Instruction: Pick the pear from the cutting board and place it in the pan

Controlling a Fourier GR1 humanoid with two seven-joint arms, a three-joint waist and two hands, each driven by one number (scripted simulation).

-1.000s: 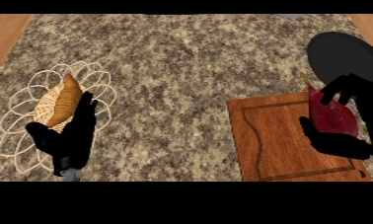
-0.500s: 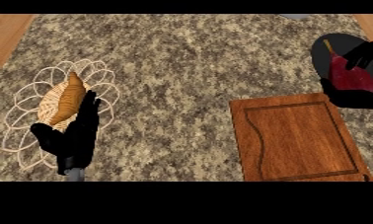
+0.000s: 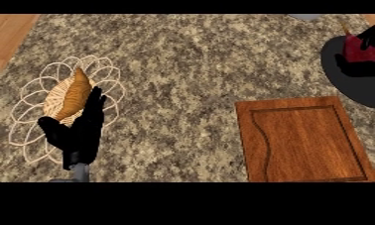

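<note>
Pear (image 3: 356, 48), dark red, is seen over the black pan (image 3: 344, 75) at the right edge, apparently clasped by the curled fingers of the right hand (image 3: 366, 38), which is mostly cropped. The cutting board (image 3: 300, 140) lies bare. The left hand (image 3: 77, 135) is rested spread beside a wire basket (image 3: 33, 115) holding a croissant (image 3: 75, 95)

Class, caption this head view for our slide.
Right robot hand holds the red pear over the black pan, cutting board bare.
</note>
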